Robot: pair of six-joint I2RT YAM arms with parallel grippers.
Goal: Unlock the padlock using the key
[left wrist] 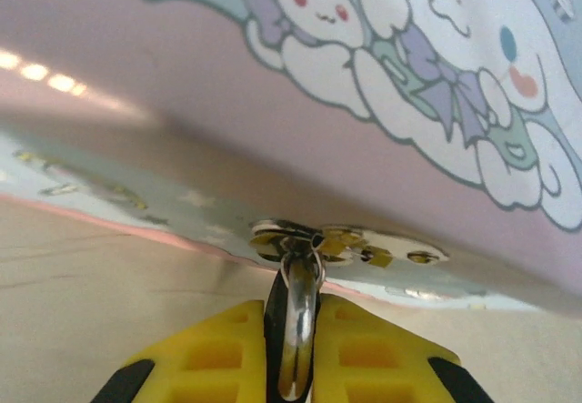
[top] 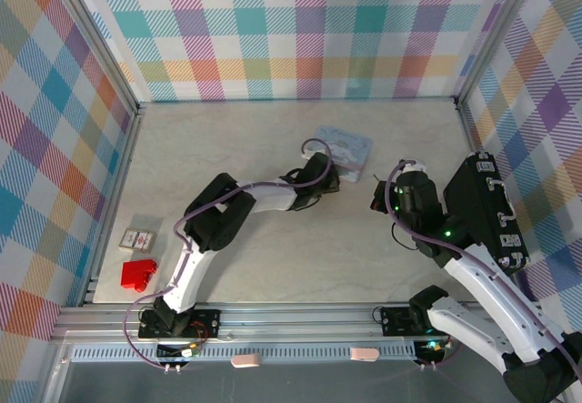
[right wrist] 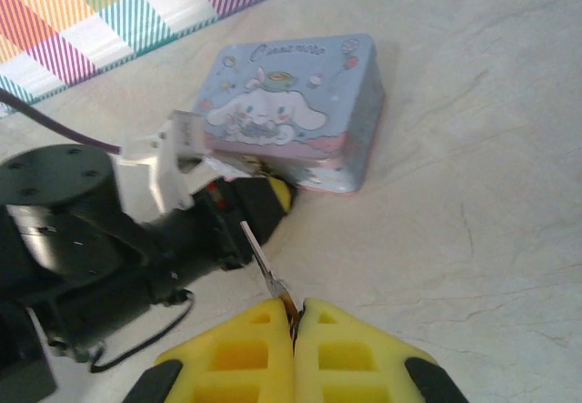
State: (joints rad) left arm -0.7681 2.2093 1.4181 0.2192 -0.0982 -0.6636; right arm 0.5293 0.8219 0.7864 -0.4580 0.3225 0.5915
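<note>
The pale-blue cartoon tin (top: 344, 148) lies at the middle back of the table. At its front hasp (left wrist: 346, 239) hangs the padlock (left wrist: 300, 330), a silver loop against a dark body, and my left gripper (left wrist: 296, 305) is shut on it. From above, the left gripper (top: 329, 177) presses against the tin's near edge. My right gripper (right wrist: 294, 307) is shut on the key (right wrist: 264, 262), whose thin blade points up-left toward the left gripper's yellow fingertip (right wrist: 280, 194). The key tip stands a short way off from the lock. The right gripper (top: 376, 201) hovers right of the tin (right wrist: 291, 116).
A red block (top: 138, 274) and a small printed box (top: 137, 238) sit near the left wall. Plaid walls (top: 291, 30) close the table in on three sides. The left arm's purple cable (top: 273, 185) loops over its forearm.
</note>
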